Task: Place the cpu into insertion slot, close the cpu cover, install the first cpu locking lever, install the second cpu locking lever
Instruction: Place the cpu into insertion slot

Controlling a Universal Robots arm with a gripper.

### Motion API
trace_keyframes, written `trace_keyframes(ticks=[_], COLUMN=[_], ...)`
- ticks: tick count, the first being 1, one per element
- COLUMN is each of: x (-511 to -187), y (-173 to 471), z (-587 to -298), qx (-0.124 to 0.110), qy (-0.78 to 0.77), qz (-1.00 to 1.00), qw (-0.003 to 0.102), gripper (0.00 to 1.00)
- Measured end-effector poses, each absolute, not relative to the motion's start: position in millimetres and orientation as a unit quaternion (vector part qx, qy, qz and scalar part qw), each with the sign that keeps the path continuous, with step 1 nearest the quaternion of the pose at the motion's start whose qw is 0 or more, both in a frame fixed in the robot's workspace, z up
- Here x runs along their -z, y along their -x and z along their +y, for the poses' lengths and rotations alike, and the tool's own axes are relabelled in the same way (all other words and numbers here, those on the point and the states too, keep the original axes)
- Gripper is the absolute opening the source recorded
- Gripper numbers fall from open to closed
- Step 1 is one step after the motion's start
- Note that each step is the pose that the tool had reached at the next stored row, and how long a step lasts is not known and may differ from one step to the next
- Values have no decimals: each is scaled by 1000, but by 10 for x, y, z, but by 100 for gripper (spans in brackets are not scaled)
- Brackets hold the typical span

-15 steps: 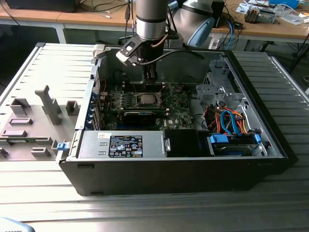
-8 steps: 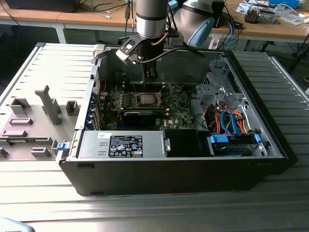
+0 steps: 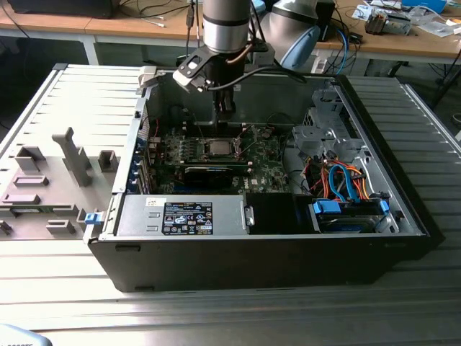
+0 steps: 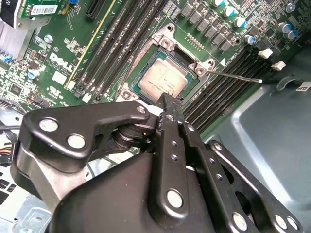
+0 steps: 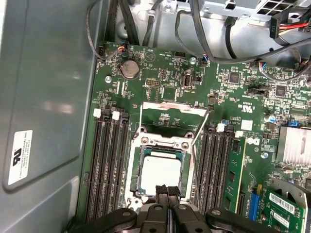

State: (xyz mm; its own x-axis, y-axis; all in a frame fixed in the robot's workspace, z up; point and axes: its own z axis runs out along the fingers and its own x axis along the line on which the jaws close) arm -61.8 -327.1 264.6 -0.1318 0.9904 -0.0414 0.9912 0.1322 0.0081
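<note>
Chip [image 5: 159,171] lies flat in the socket [image 5: 137,165] on the green board [image 5: 228,111], with the cover [image 5: 172,108] swung open beyond it. The pincer [image 5: 167,190], tips pressed together and empty, is in the air above the chip.

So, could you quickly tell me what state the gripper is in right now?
Gripper: closed, fingertips together with nothing held between them, raised above the cpu, which lies in the insertion slot.

cpu [image 5: 160,171]: one edge hidden behind fingers [image 5: 162,191] | arm [image 3: 225,21]: cut off by picture edge
</note>
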Motion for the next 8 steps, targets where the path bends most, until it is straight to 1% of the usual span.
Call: trace_keyframes(ticks=[8], x=[-2690], y=[618], z=[-3270], qx=[11], qy=[-659], qz=[752], qw=[18], gripper=[11])
